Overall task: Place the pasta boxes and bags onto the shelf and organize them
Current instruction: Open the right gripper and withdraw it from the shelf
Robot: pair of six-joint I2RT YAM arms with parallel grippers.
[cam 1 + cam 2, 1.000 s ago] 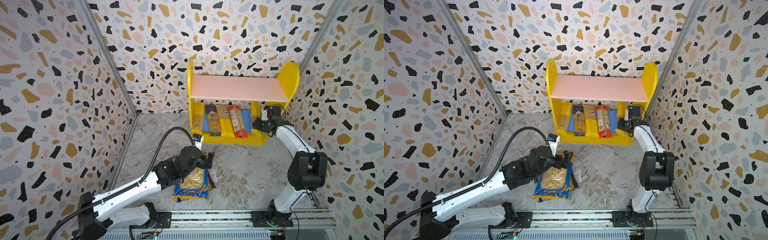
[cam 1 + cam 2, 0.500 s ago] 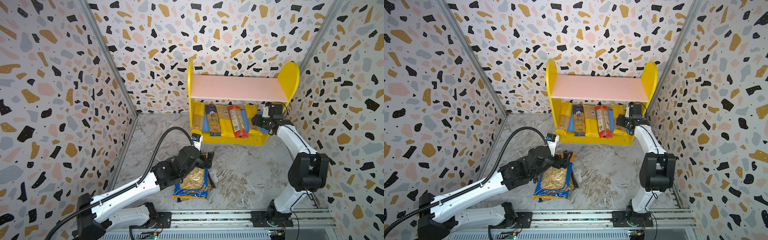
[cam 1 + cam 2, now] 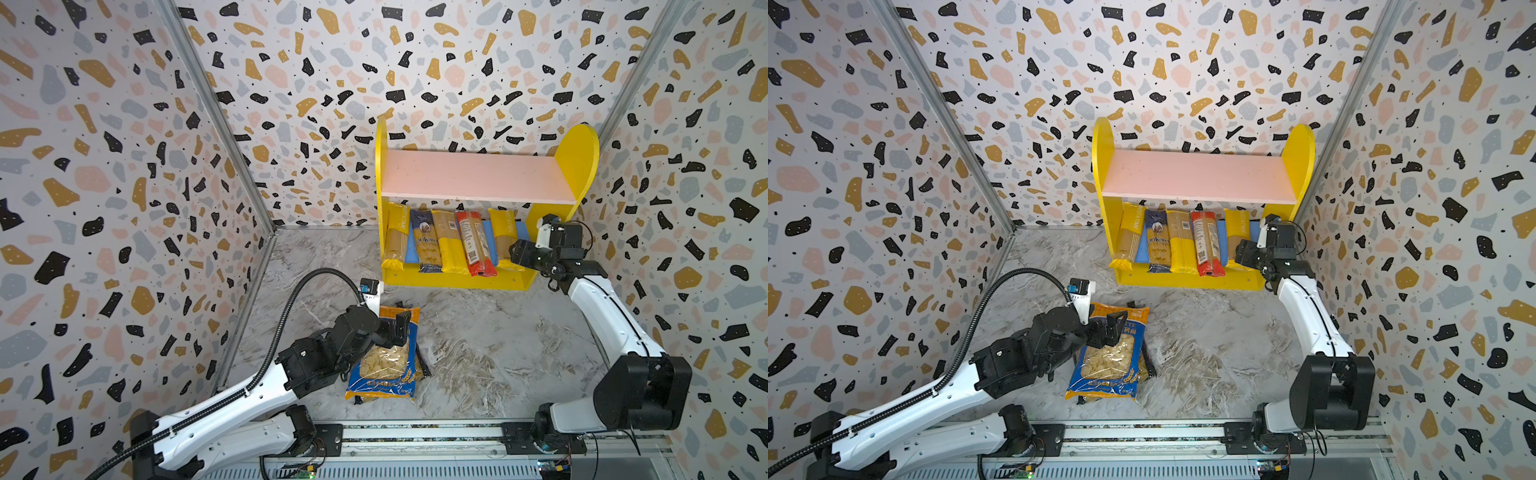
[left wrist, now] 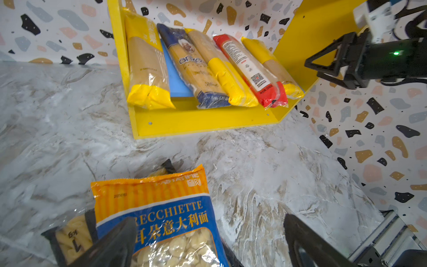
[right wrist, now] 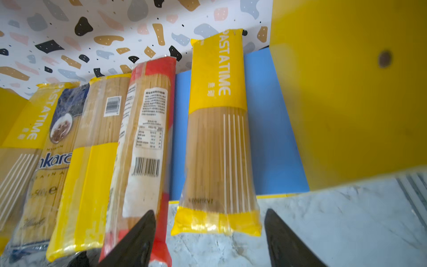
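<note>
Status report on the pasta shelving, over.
Left pincer open over orecchiette bag, which lies atop dark bag on table. Right pincer open astride rightmost yellow spaghetti pack; five spaghetti packs on shelf's lower board. Nothing in the way.

Spaghetti packs (image 3: 1181, 245) on shelf (image 3: 1196, 176), orecchiette bag (image 3: 1113, 365)

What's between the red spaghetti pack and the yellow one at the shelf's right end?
Only bare blue lower board lies between the red pack and yellow pack; the right wrist view shows it.
</note>
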